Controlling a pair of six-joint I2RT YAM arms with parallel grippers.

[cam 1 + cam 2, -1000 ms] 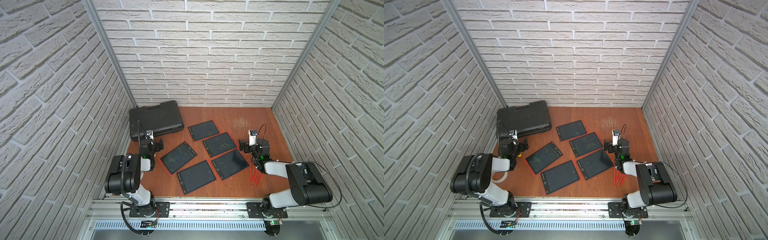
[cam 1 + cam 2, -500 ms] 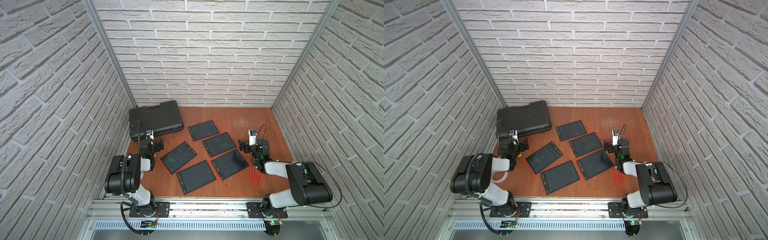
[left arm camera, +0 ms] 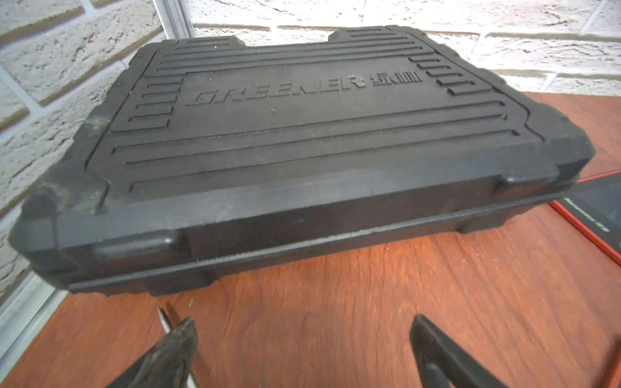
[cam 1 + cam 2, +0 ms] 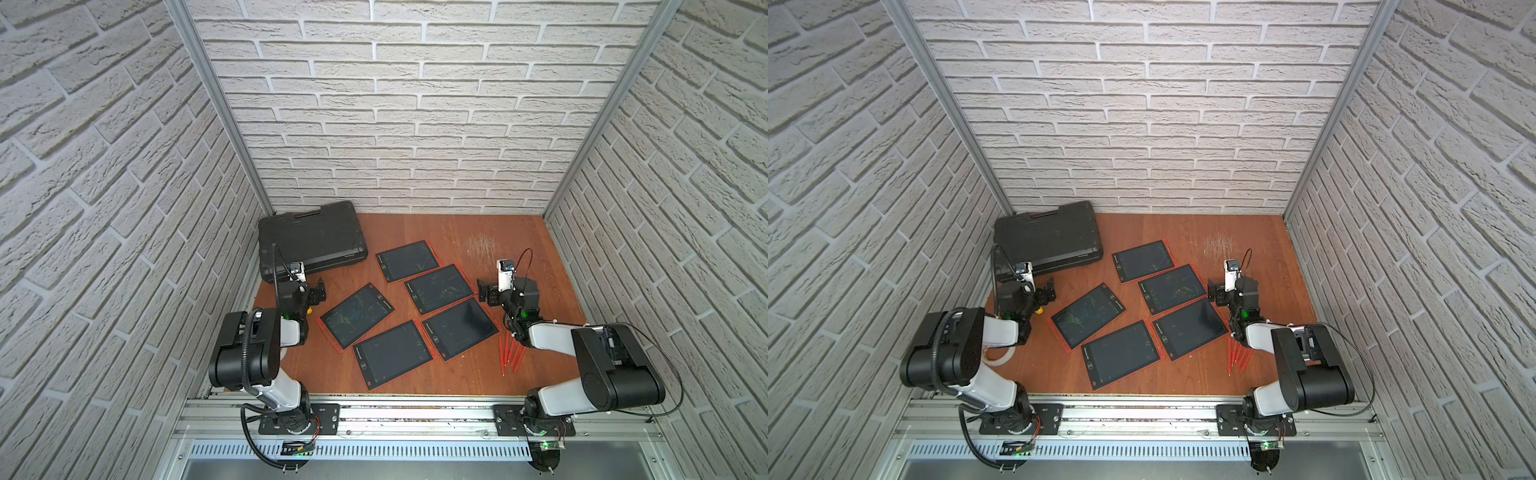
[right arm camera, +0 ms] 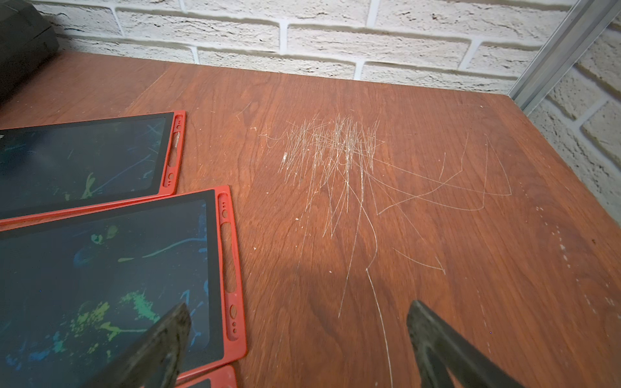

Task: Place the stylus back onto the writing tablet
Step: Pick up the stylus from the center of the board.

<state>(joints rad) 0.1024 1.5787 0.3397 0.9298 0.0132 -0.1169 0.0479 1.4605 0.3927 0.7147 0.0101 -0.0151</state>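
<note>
Far left, in the back corner, I have the black case [image 4: 311, 237] lying closed against the wall; my left gripper [image 3: 302, 331] hangs low over the table [image 4: 478, 232] just in front of it, jaws spread wide and clamped on nothing, with bare wood showing in the gap. Toward the middle, five red-framed writing tablets [image 4: 439, 289] lie flat and fanned out, some edges touching or overlapping, their dark screens streaked with green and blue marks. My right gripper [image 5: 299, 319] sits at the right edge of that group, jaws also wide apart and empty; one finger [image 5: 168, 336] hovers above a tablet's screen, the other over bare wood, facing a patch of pale scratches [image 5: 336, 151]. The styluses [image 4: 511, 351] – a small bundle of thin red sticks – lie on the table just right of the nearest right-hand tablet, partly under my right forearm; none rests on a tablet.
</note>
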